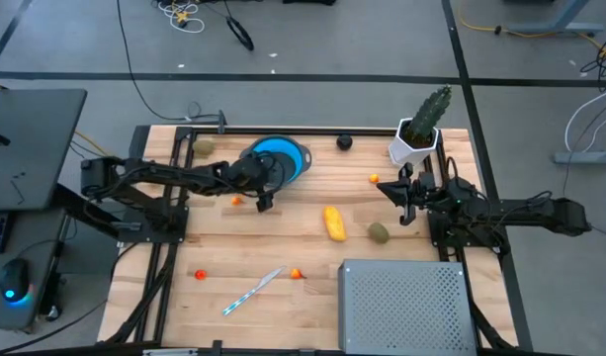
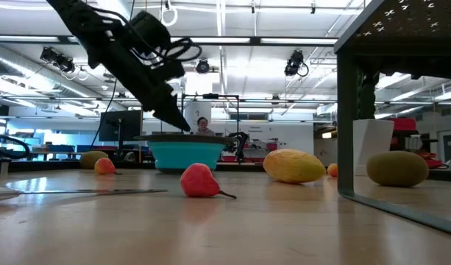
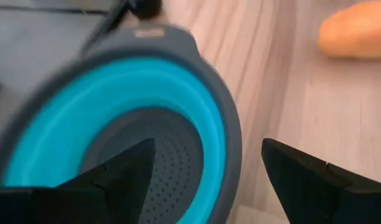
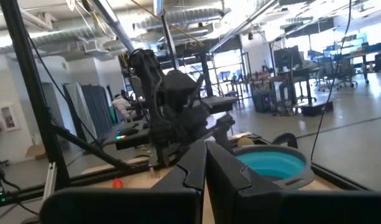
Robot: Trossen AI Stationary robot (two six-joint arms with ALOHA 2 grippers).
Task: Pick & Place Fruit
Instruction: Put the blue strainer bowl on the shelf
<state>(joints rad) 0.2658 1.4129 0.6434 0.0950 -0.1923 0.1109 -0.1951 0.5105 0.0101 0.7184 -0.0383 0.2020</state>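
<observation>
The fruit lies scattered on the wooden table (image 1: pixel 312 252) around the blue bowl (image 1: pixel 283 158): the yellow oblong piece (image 1: pixel 333 222) sits well off from the bowl toward the table's middle, with the olive-brown oval (image 1: pixel 379 232) just beside it on the side away from the bowl. The black ball (image 1: pixel 344 142) rests near the table's far edge, level with the bowl. A tiny orange-red piece (image 1: pixel 236 200) lies close to the bowl beneath the left arm. The left gripper (image 1: pixel 262 198) hovers at the bowl's rim, fingers spread wide and holding nothing. The right gripper (image 1: pixel 400 193) waits beyond the oval piece, fingers pressed together, empty.
</observation>
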